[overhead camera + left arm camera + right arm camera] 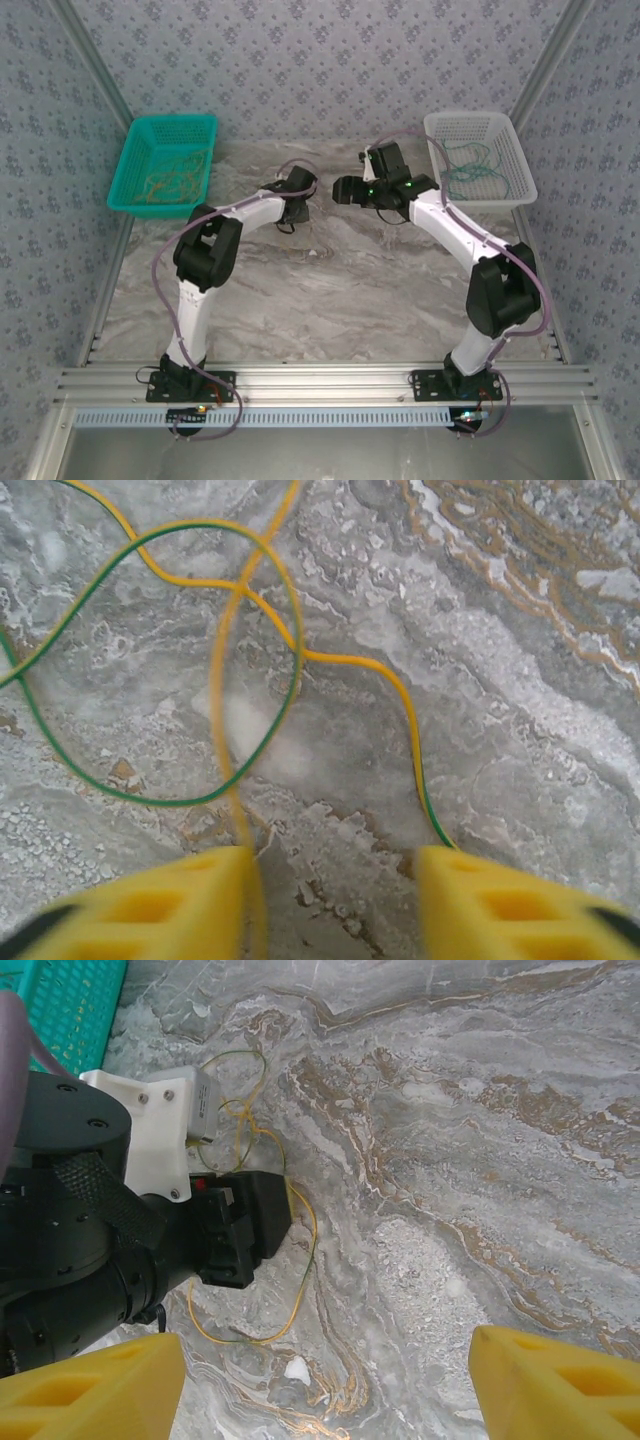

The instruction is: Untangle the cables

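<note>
pose | left tool (330,865) low over cables (300,665) | jaws apart

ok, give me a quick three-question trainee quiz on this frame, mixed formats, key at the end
1. True or false: the right gripper is holding a cable.
2. Which basket holds the green cables? A) teal basket B) white basket C) neither
3. Name the two colours of the strands crossing on the table ahead of the left gripper.
Key: 1. False: its jaws stand wide apart over bare marble. 2. B. 3. Green and orange-yellow.
</note>
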